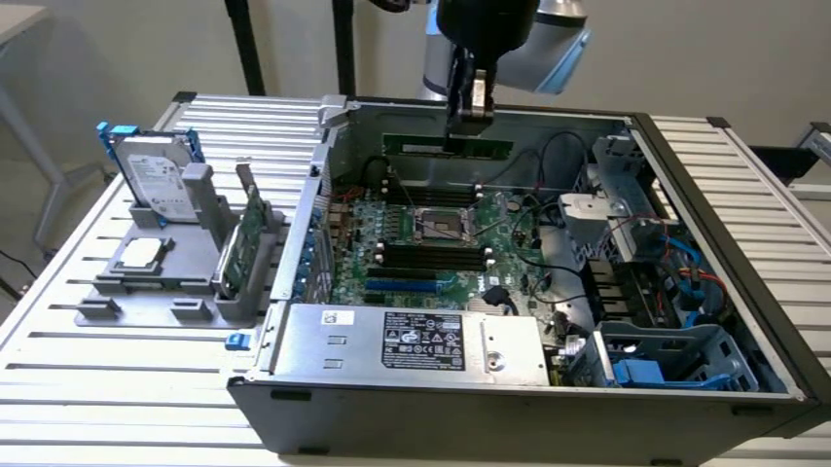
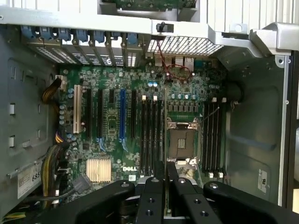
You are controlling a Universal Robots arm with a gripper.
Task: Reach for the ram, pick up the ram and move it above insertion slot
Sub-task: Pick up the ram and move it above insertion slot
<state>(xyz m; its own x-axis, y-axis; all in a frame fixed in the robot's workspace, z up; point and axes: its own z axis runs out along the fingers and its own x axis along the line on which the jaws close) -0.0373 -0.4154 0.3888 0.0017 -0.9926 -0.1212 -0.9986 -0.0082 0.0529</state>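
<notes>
The gripper (image 1: 469, 125) hangs over the middle of the open computer case (image 1: 520, 399), its jaws clamped on the ram (image 1: 453, 148), a long green stick held level by its upper edge, broad face toward the exterior camera. The stick is clear of the board, up over the middle of the case, by the bank of memory slots (image 1: 435, 188) on the near side of the CPU socket (image 1: 439, 226). In the wrist view the two black fingers (image 2: 152, 186) sit close together with the stick seen edge-on as a thin line (image 2: 166, 186) between them, looking straight down on the motherboard (image 2: 112, 135) with the socket (image 2: 181, 142) and long dark slots on both sides of it.

As I judge it, reaching and picking up are done, and the step in hand is the carry to a spot above the insertion slot. The stick looks roughly parallel to the slots in both views, but which slot is the target I cannot tell, nor whether the stick is already squarely over it.

What remains calls for a small sideways correction so the stick's lower edge lies directly above one slot along its whole length, kept level and high enough to clear the slot latches and the loose black cables (image 1: 552, 161) near the far right of the board in the exterior view.

On the slatted table (image 1: 117, 389) beside the case, a grey holder (image 1: 169, 282) carries a hard drive (image 1: 159, 180) and a taller green expansion card (image 1: 244, 233), well apart from the work.
</notes>
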